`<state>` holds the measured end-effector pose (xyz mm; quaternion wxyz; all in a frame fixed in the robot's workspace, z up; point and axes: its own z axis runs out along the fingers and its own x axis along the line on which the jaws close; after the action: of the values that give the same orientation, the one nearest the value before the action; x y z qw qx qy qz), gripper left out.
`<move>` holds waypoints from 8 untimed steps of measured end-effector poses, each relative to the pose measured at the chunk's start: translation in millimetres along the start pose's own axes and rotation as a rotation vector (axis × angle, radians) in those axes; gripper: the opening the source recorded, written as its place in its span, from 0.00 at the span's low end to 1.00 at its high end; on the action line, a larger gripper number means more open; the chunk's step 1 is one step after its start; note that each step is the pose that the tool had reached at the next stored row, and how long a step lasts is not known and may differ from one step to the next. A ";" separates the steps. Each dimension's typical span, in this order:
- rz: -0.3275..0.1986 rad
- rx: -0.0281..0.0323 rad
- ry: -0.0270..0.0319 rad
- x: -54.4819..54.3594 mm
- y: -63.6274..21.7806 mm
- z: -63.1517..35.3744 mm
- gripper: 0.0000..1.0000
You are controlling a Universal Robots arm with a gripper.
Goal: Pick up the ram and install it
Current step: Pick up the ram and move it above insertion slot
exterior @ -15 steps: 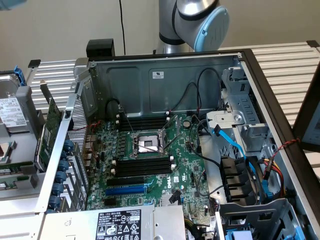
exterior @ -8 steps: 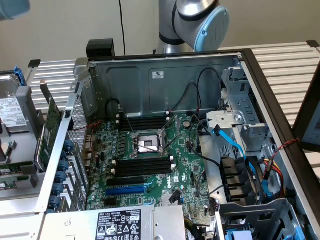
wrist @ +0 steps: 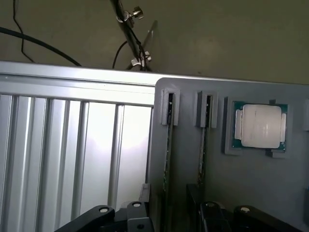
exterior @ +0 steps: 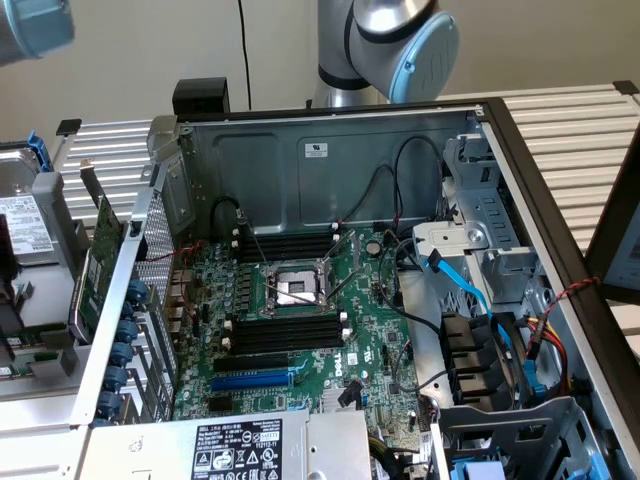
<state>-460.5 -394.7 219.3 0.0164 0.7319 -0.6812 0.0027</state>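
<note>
1. Black claw (wrist: 169,223): its two link-halves stand apart with a clear gap between them. It reads as open and is gripping nothing.
2. Ram (wrist: 167,145): seen edge-on as a thin dark strip, standing upright in a slot of a grey holder plate (wrist: 251,188). Its line runs into the gap of the claw. I cannot tell whether they touch.
3. Second stick (wrist: 203,145): same posture, in the neighbouring slot, parallel to the ram and apart from it.
4. Processor chip (wrist: 260,125): silver lid with a green rim, lying flat in a recess of the same plate, beyond the second stick from the ram.
5. The plate lies on the bench (wrist: 58,159), which is made of ribbed aluminium slats.
6. Exterior view: an open computer case (exterior: 330,190) lies on the slatted bench with its motherboard (exterior: 375,335) facing up. The robot arm (exterior: 400,40) stands behind the case.
7. Memory slots (exterior: 285,335): black and unfilled, in two banks with the processor socket (exterior: 295,290) between them.
8. A green expansion card (exterior: 95,260) stands just outside the case wall at the exterior view's left. Blue cables (exterior: 465,285) run inside the case at the exterior view's right.
</note>
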 end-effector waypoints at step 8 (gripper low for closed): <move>0.000 0.0002 -0.0034 -0.4 1.3 13.7 0.42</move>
<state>-462.0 -394.8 205.6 0.0152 0.7320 -0.6812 0.0015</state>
